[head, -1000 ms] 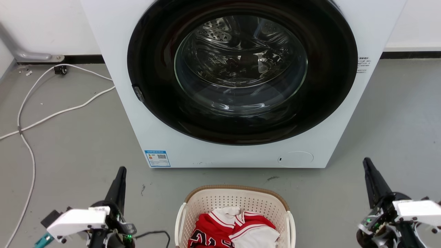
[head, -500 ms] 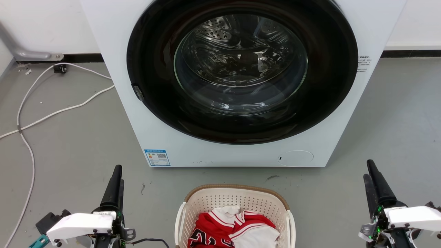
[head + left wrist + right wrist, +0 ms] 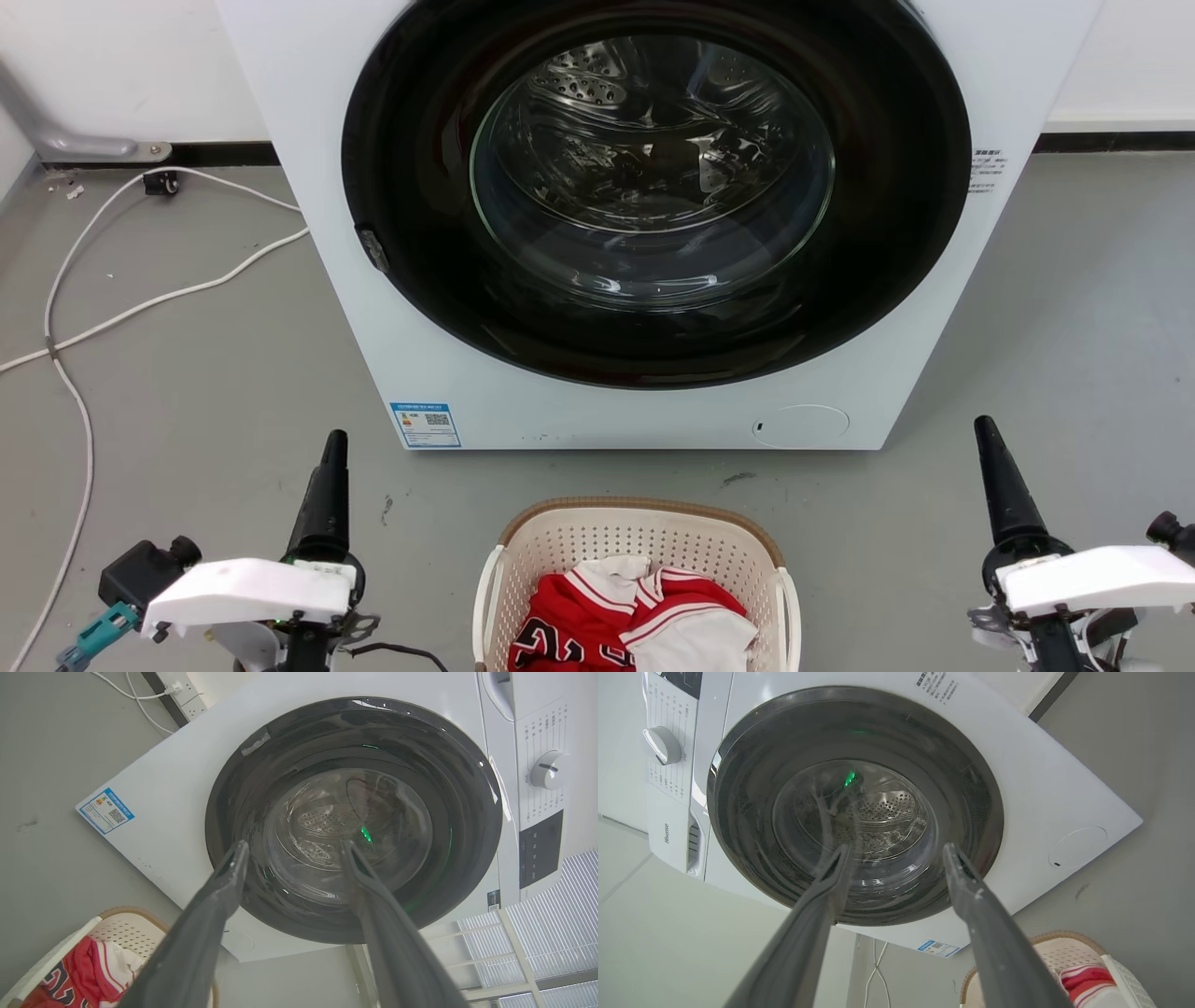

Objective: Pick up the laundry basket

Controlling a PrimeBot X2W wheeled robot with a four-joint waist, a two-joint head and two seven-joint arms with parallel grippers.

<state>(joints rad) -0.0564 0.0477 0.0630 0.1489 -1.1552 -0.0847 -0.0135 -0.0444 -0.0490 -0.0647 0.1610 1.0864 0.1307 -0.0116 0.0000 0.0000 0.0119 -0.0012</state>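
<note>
The left gripper [image 3: 294, 845] has its two dark fingers spread apart, and nothing is between them. In its wrist view the fingers point toward the round glass door [image 3: 653, 187] of the washer [image 3: 317, 187]. The right gripper [image 3: 897, 848] is the same: fingers parted, holding nothing, aimed at the same door. Seen from the head camera, each gripper stands edge-on with the fingers pointing up the picture, the left one low at the left side and the right one low at the right side. Both hang over the grey floor [image 3: 187, 392].

The laundry basket [image 3: 644, 507] sits on the floor between the two grippers, and it is well apart from both. It is in front of the washer, near its lower edge but not touching it. Its white side handles are free. Inside the basket lies red and white clothing [image 3: 597, 616].

The washer door is closed. A small blue label [image 3: 426, 426] is stuck on the lower left corner of the washer front. To the left of the washer, a white cable [image 3: 140, 308] runs across the floor.
</note>
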